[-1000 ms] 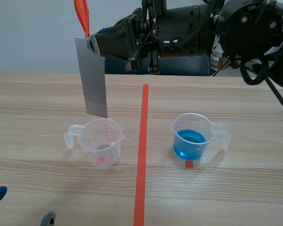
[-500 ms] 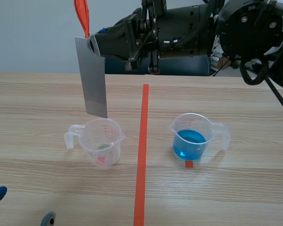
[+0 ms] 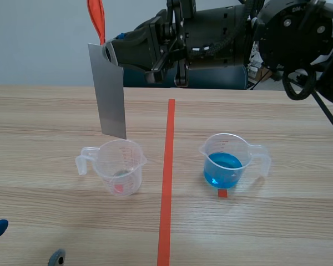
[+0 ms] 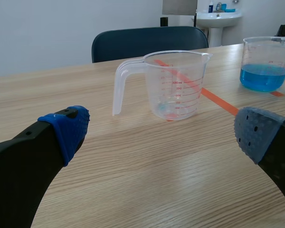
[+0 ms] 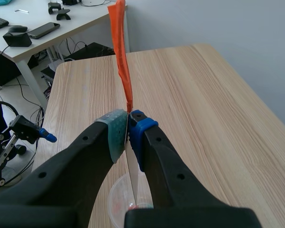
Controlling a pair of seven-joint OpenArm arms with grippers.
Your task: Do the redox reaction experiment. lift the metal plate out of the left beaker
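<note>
We see the right arm (image 3: 211, 33) raised across the scene's top, reaching past the middle, with the right gripper (image 3: 106, 53) pinched tight on the metal plate (image 3: 111, 94). We see the left gripper (image 4: 161, 130) low by the table, fingers wide apart, holding nothing.

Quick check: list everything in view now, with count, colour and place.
metal plate: 1, grey, hanging over the left beaker
orange strip: 1, orange, rising from the plate's top
left beaker: 1, clear, left of the tape line
right beaker: 1, clear, blue liquid inside, right of the line
table: 1, light wood, under both beakers
chair: 1, dark blue, behind the table
right gripper: 1, black, shut on the metal plate
left gripper: 1, black, open, low, left beaker ahead
</note>
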